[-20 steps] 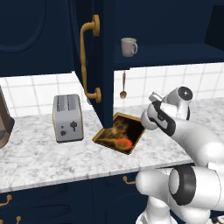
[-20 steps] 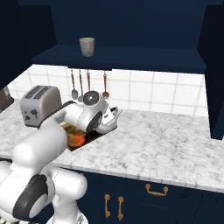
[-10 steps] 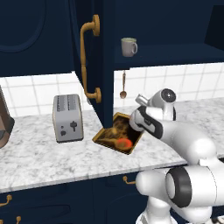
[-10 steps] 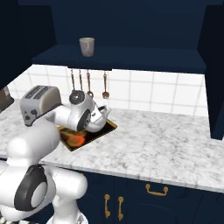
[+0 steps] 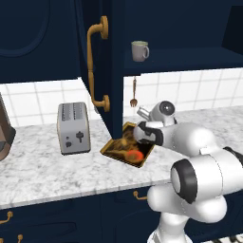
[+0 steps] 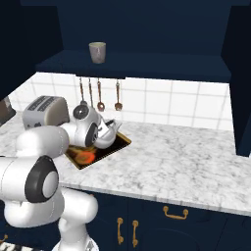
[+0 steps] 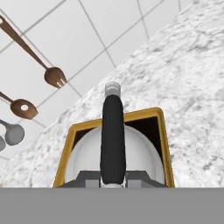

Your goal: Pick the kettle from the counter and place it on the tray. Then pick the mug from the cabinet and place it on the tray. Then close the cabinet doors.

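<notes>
My gripper is shut on the dark handle of the silvery-white kettle. The kettle hangs low over the far end of the tray, and I cannot tell whether it touches. In the left base view the kettle's spout shows just past my wrist, above the golden-rimmed tray with its orange-red spot. The tray's rim frames the kettle from below. The mug stands on the open cabinet's shelf, also seen as the mug from the right.
A cabinet door with a long brass handle stands open over the counter, right beside the tray. A silver toaster sits left of it. Utensils hang on the tiled wall behind. The counter stretches bare to the right.
My arm has carried the kettle leftward from beside the tray's right edge to over the tray. The grip has stayed the same.
</notes>
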Robot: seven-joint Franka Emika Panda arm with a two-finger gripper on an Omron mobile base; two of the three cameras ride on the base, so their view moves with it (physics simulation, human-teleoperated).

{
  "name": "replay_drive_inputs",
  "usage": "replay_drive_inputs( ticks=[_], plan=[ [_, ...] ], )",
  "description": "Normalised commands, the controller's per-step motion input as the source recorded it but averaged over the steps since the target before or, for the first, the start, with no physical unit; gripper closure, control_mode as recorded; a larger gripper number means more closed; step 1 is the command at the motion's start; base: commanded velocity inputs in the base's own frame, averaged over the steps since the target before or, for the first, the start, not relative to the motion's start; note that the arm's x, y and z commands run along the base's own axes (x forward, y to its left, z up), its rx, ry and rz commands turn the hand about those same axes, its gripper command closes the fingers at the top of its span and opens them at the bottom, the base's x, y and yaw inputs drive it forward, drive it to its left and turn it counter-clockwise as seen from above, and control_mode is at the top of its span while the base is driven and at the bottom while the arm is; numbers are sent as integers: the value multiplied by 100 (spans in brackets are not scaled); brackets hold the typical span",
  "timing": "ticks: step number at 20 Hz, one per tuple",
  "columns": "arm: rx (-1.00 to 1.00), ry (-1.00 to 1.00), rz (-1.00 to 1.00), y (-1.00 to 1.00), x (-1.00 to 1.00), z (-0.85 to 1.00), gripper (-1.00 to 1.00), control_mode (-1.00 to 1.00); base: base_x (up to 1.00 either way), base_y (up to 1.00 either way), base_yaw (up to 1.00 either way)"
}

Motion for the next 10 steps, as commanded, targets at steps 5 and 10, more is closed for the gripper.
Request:
replay_drive_inputs(
  ticks=[5,10],
  plan=[
    [0,4,0,22,22,-10,100,-100,0,0,0],
    [0,1,0,15,26,-16,100,-100,0,0,0]
  ],
)
